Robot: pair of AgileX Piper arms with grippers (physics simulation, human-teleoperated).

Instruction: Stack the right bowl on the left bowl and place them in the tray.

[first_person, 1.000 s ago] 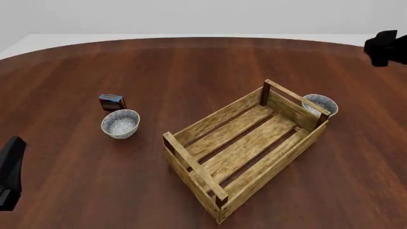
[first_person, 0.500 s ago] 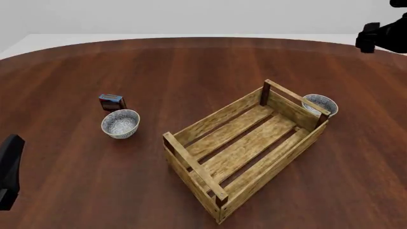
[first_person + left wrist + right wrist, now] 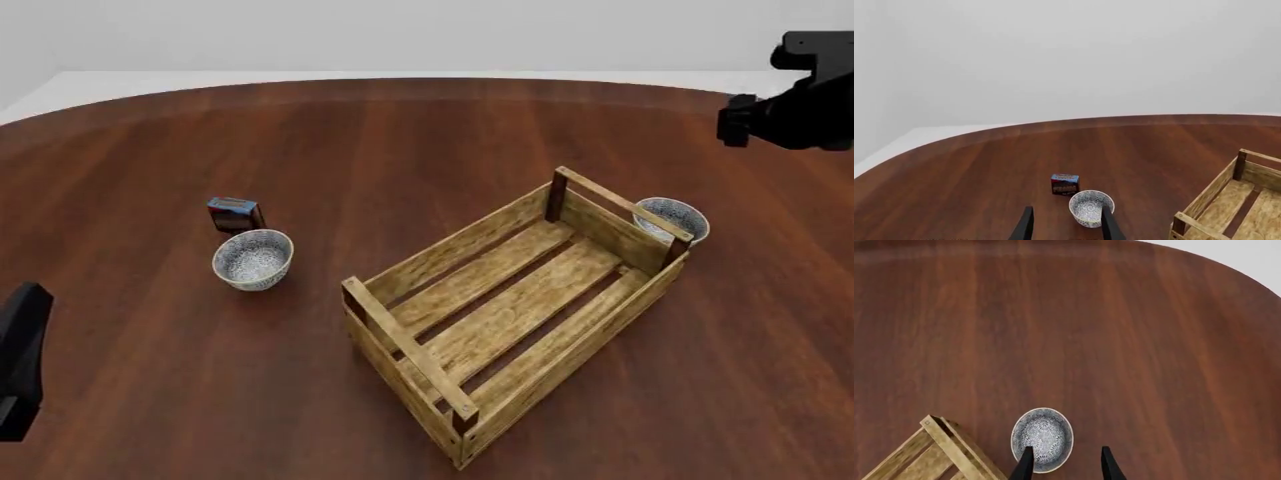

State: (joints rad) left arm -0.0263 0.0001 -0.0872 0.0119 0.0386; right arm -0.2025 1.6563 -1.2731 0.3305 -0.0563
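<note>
Sitting apart, round speckled bowls (image 3: 252, 258) (image 3: 671, 217), slatted wooden tray (image 3: 514, 310)

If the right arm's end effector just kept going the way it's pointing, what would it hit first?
Probably the right bowl: in the wrist view it lies just ahead of the open right end effector, slightly off toward one finger. Depth is unclear, so it might meet the table beside it.
</note>
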